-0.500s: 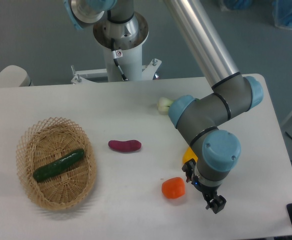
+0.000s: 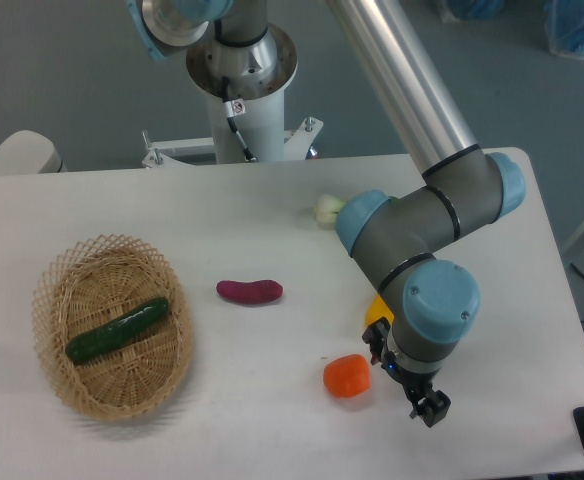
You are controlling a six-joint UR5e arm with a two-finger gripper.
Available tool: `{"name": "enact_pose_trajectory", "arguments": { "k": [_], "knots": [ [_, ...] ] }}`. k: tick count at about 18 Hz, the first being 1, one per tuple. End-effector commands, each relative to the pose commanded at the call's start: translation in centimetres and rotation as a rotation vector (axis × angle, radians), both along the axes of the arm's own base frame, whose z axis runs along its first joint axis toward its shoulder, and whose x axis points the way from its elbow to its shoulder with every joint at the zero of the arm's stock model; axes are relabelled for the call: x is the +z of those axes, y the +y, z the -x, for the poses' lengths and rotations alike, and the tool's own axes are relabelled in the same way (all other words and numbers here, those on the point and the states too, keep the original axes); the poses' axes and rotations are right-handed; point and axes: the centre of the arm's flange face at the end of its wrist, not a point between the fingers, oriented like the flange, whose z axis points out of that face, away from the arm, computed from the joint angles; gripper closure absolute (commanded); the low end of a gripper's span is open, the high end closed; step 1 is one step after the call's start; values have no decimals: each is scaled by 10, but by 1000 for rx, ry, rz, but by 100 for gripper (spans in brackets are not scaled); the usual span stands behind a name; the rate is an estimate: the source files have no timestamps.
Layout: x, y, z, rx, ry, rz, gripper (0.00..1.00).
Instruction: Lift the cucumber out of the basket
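Fingers of the small black two-finger gripper (image 2: 427,405) are too tiny to tell whether apart or together, low over the white table (image 2: 272,220), just right of an orange round vegetable (image 2: 347,376). Well apart, the dark green curved cucumber (image 2: 118,329) lies diagonally in the tan woven wicker basket (image 2: 64,380); a purple vegetable (image 2: 250,291) sits between.

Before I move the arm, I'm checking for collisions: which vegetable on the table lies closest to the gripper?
The orange vegetable, just left of the gripper. The purple one lies farther off mid-table, and the cucumber is far left in the basket.
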Motion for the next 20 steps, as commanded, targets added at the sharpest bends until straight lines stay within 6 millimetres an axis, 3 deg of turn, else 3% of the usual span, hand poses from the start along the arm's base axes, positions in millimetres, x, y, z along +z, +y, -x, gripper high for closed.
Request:
{"name": "enact_pose_trajectory", "arguments": {
  "k": [4,7,13,16,20],
  "knots": [
    [4,0,-2,0,0,-2,0],
    [12,13,-20,3,2,-6,0],
    [24,7,-47,2,-54,1,0],
    [34,2,-77,-3,-78,-8,0],
    [41,15,-139,25,-96,7,0]
  ]
}}
